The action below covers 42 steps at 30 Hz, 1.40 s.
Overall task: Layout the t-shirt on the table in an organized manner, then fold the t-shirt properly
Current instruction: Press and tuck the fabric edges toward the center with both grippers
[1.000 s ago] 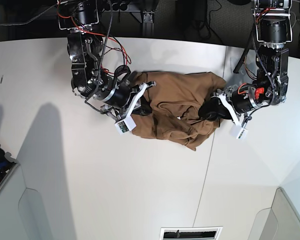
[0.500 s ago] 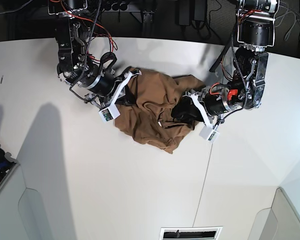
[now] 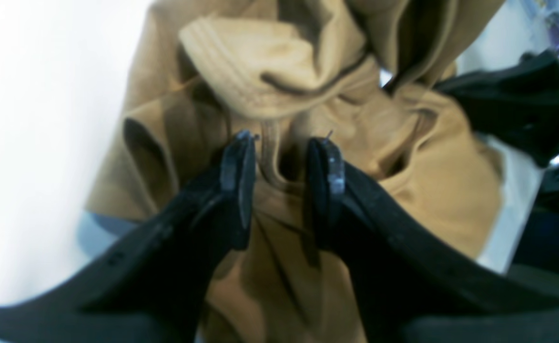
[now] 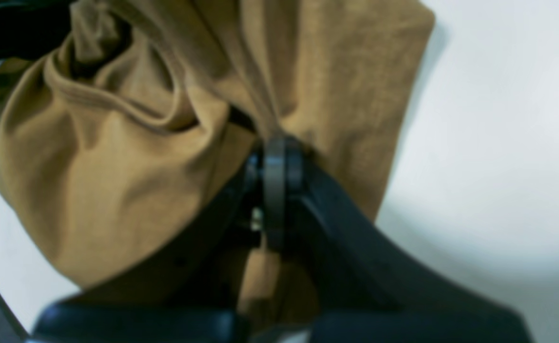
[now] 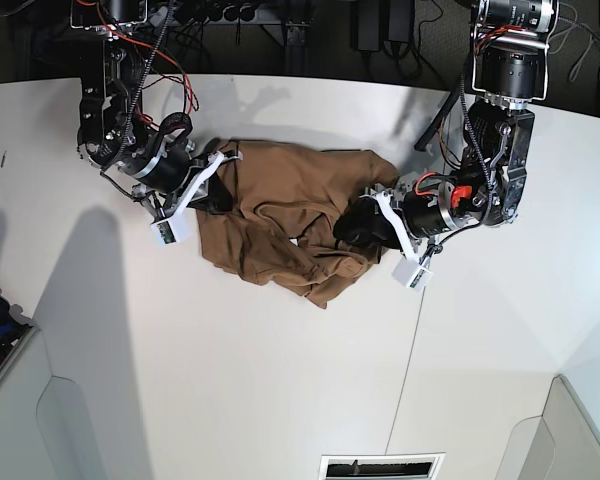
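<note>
The tan-brown t-shirt (image 5: pixel 280 225) lies crumpled in a heap on the white table (image 5: pixel 280 380), between my two arms. My right gripper (image 5: pixel 218 192) is at the heap's left edge in the base view. The right wrist view shows that gripper (image 4: pixel 275 147) shut on a pinch of the t-shirt (image 4: pixel 107 181). My left gripper (image 5: pixel 352 230) is at the heap's right edge. Its fingers (image 3: pixel 238 176) stand a little apart with a thick fold of the t-shirt (image 3: pixel 269 76) bunched between them. The ribbed collar shows just beyond the left gripper (image 3: pixel 283 143).
A thin dark seam (image 5: pixel 410 340) runs down the table right of the heap. Grey panels (image 5: pixel 80 430) sit at the near corners and a vent (image 5: pixel 380 466) at the near edge. Cables and dark gear (image 5: pixel 300 25) line the far edge.
Both arms have moved left in the base view, dragging the crumpled t-shirt left across the table with them. Both grips look unchanged.
</note>
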### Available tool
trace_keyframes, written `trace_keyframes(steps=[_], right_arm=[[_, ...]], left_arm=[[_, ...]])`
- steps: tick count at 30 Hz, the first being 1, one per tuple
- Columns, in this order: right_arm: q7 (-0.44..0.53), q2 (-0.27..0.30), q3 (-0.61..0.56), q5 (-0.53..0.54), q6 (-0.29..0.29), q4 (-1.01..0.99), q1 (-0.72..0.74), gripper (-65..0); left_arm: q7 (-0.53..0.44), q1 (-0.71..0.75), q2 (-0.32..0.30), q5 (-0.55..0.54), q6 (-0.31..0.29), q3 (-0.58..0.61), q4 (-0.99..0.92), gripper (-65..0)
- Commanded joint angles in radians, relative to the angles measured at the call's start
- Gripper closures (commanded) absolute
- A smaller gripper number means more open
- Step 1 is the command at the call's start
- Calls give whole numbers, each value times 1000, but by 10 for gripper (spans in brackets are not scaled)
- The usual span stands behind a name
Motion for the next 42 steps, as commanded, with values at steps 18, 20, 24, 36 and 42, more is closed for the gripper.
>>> trace_keyframes(steps=[18, 20, 24, 36, 42], right_arm=[[20, -98, 4, 96, 16, 209, 34, 0], [41, -115, 3, 62, 15, 192, 58, 0], [42, -133, 1, 19, 0, 106, 116, 0], [99, -129, -3, -181, -5, -231, 299, 0], [113, -113, -3, -190, -41, -232, 308, 0]], left_arm=[[-41, -40, 22, 6, -5, -3, 158, -199], [-45, -44, 43, 47, -5, -3, 147, -199], [-80, -56, 74, 89, -5, -3, 91, -199], [-96, -110, 63, 117, -5, -3, -30, -199], [-97, -111, -1, 116, -5, -3, -30, -199]])
